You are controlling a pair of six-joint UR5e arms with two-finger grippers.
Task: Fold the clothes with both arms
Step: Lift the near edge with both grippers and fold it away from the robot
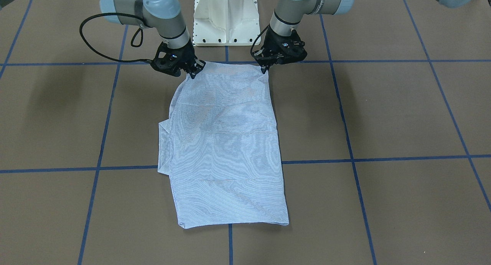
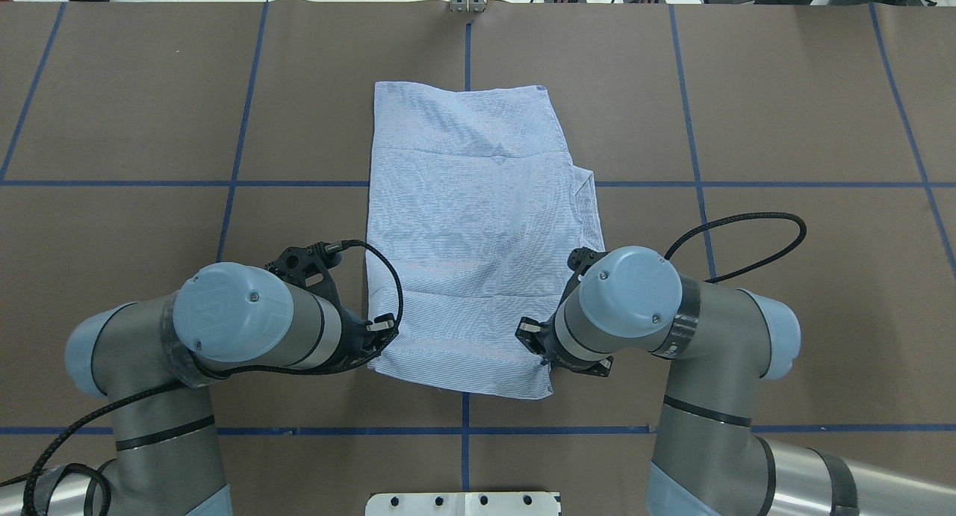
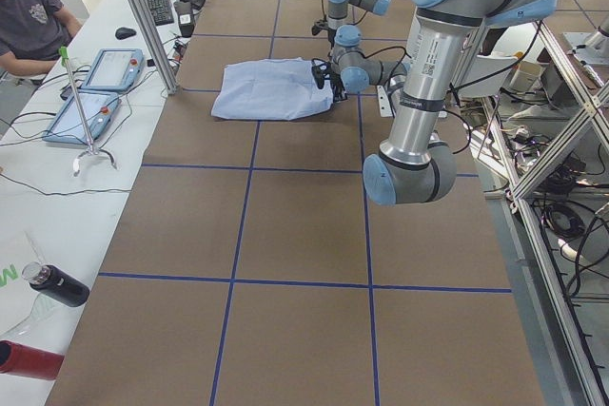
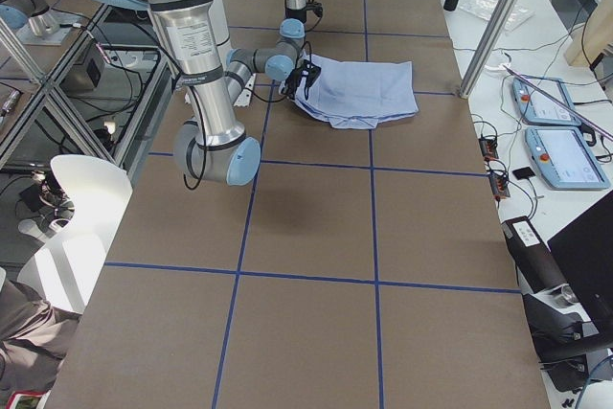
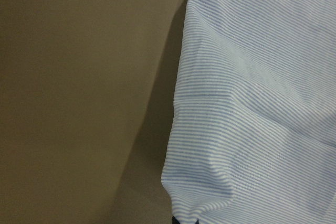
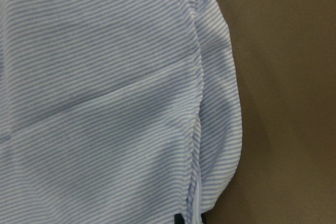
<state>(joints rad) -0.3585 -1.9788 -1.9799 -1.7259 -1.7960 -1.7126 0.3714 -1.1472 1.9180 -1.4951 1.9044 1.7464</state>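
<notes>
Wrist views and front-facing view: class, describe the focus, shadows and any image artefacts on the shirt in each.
Left wrist view: shirt stripes fairly clear, a dark shadow band on the table beside its edge. Right wrist view: stripes softer, shadow along the fold. Front-facing view: stripes dissolve into wavy moiré.

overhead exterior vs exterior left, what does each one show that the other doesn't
Only overhead: a sleeve poking out of the shirt's right edge, and the shirt's full outline.
Only exterior left: a white bench, two tablets, a dark bottle.
Both: the folded shirt flat on the table, with the left arm and right arm at its near edge.
</notes>
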